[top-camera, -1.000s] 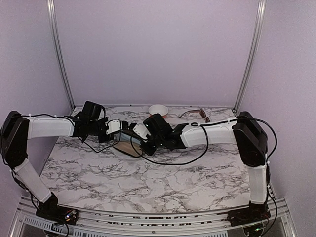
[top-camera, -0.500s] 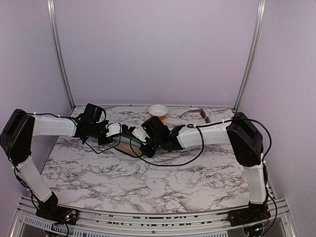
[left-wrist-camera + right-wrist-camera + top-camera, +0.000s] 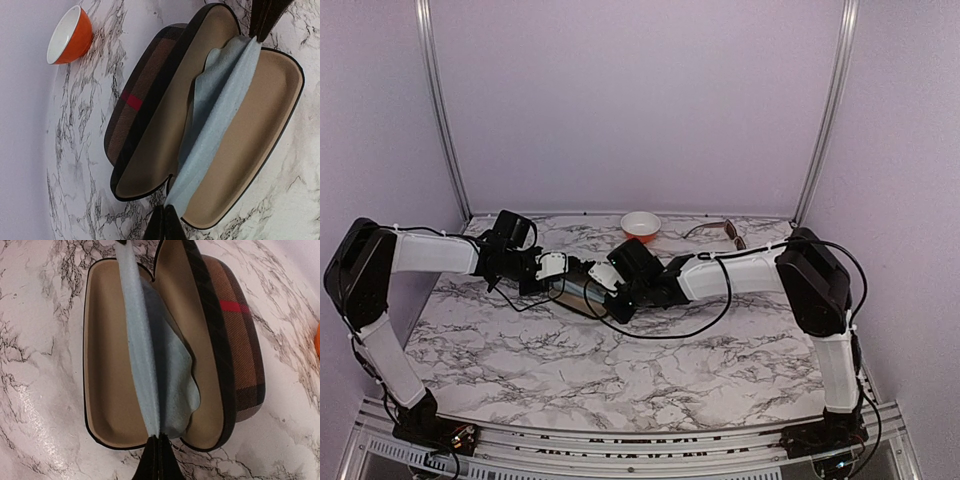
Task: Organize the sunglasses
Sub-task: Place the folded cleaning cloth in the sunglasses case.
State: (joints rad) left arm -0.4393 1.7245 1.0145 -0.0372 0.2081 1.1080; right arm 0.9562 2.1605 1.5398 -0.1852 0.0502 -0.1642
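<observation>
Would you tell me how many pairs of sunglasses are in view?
1: a brown pair of sunglasses at the back, right of the orange bowl. Another may be hidden.

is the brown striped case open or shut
Open: the brown case lies with both tan-lined halves spread apart, a light blue cloth stretched across them.

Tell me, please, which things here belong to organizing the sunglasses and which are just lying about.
Job: brown sunglasses near the far edge; open striped case; blue cloth, pinched by left gripper and right gripper.
Lying about: orange bowl.
</observation>
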